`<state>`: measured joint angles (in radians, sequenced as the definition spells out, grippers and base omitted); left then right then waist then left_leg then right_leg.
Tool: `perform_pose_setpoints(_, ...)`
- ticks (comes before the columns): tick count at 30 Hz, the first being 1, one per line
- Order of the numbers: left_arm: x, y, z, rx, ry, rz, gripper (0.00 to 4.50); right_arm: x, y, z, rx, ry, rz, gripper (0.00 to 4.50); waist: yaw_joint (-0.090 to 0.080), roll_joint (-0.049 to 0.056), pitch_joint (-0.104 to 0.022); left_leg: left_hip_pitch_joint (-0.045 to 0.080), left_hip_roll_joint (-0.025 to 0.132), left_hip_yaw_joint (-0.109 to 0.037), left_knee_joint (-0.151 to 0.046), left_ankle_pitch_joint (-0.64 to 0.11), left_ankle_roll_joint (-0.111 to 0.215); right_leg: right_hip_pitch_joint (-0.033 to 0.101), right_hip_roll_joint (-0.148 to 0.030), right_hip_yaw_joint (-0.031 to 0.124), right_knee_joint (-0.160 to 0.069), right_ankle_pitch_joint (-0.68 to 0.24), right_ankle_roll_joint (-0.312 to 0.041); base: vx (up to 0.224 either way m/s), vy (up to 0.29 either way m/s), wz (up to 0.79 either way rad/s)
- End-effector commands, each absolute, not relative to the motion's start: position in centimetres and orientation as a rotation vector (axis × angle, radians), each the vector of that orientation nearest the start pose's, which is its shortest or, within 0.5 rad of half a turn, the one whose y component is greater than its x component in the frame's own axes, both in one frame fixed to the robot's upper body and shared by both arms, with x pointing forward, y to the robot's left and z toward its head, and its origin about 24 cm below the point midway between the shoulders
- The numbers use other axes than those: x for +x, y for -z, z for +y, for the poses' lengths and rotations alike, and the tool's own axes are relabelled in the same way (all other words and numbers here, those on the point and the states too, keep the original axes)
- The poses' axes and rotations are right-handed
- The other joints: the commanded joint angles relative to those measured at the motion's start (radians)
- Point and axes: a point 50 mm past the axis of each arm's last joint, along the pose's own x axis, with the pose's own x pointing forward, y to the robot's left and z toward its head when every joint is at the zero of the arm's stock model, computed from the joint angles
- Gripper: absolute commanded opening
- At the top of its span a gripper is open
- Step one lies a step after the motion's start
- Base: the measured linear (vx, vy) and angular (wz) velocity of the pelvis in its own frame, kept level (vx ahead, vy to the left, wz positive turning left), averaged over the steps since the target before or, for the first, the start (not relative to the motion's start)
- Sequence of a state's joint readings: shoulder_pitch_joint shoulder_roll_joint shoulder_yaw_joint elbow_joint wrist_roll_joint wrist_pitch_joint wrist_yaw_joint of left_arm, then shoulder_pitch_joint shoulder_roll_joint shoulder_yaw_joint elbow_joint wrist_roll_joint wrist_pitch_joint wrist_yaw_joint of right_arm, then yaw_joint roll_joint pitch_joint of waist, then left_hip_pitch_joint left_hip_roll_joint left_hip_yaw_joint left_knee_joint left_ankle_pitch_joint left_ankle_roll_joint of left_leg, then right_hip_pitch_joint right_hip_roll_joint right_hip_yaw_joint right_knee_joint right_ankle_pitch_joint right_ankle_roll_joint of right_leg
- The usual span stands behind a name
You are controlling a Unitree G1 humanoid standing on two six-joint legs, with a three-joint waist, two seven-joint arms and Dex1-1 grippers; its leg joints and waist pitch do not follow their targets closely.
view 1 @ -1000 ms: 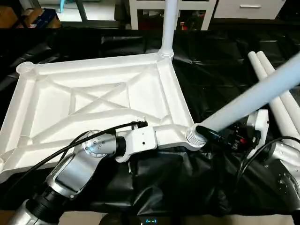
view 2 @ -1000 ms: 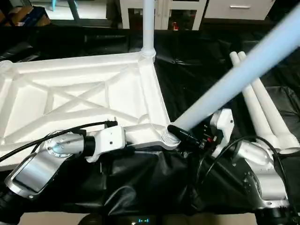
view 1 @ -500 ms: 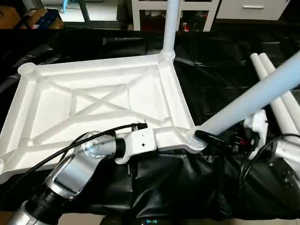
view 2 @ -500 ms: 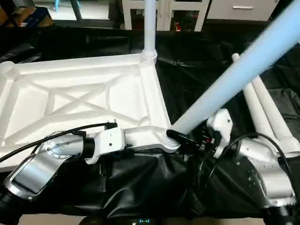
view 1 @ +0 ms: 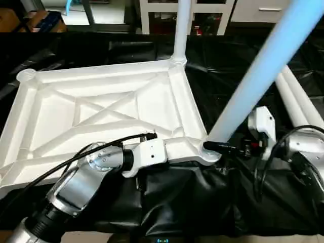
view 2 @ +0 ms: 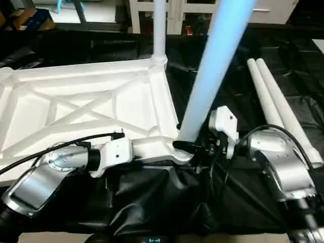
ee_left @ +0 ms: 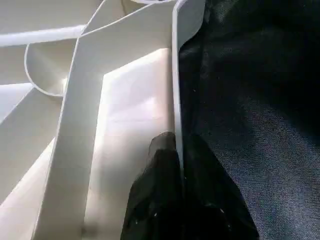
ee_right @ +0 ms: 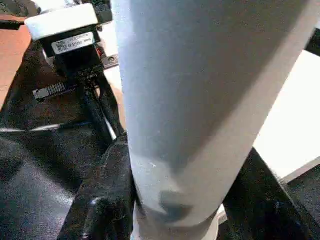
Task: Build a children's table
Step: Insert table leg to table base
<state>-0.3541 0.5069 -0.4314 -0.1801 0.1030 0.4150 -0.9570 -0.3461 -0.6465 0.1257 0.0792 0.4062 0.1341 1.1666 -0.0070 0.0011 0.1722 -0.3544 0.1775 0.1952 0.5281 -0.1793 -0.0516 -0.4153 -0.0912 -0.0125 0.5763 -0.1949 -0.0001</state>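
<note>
Head cameras: I see the table top [view 1: 101, 106] upside down at frame centre-left, one leg [view 1: 180, 30] upright in its far corner socket. Left wrist: my left gripper [ee_left: 181, 165] pinches the top's rim. Right wrist: my right gripper [ee_right: 175, 200] clamps a second leg [ee_right: 200, 90] at the near corner.

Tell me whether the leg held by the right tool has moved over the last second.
Yes. The held leg has swung up toward vertical, its foot staying at the near corner socket of the tabletop, gripped by the right tool.
</note>
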Motion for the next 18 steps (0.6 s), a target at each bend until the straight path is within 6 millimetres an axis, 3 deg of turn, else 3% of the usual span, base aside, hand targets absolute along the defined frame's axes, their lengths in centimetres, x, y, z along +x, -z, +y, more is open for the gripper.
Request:
perform_pose_setpoints(1, 25.7, -7.5, 10.0, 0.676, 1.257, 0.338, 0.0, 26.2, -5.9, -17.4, -0.228, -1.337, 0.392, 1.85, 0.004, -0.014, -0.019, -0.006, 0.046, -0.026, -0.067, -0.322, 0.065, 0.02, -0.045, 0.032, -0.095, -0.472, -0.16, 0.0, 0.0, 0.0)
perform_pose_setpoints(9, 25.7, -7.5, 10.0, 0.674, 1.26, 0.338, 0.0, 27.1, -4.9, -18.2, -0.13, -1.216, 0.402, 1.85, -0.005, -0.013, -0.013, -0.005, 0.045, -0.039, -0.074, -0.403, 0.039, 0.009, -0.049, 0.031, -0.108, -0.618, -0.105, 0.0, 0.0, 0.0)
perform_pose_setpoints(14, 25.7, -7.5, 9.9, 0.674, 1.262, 0.334, 0.0, 27.4, -3.9, -18.6, -0.13, -1.15, 0.426, 1.85, -0.01, -0.008, -0.011, -0.01, 0.045, -0.053, -0.083, -0.441, 0.026, 0.012, -0.049, 0.025, -0.11, -0.613, -0.101, 0.0, 0.0, 0.0)
perform_pose_setpoints(18, 25.6, -7.5, 9.9, 0.676, 1.264, 0.335, 0.0, 27.4, -4.0, -18.3, -0.143, -1.162, 0.415, 1.85, -0.009, -0.007, -0.012, -0.002, 0.044, -0.051, -0.083, -0.464, 0.024, 0.007, -0.047, 0.027, -0.115, -0.594, -0.103, 0.0, 0.0, 0.0)
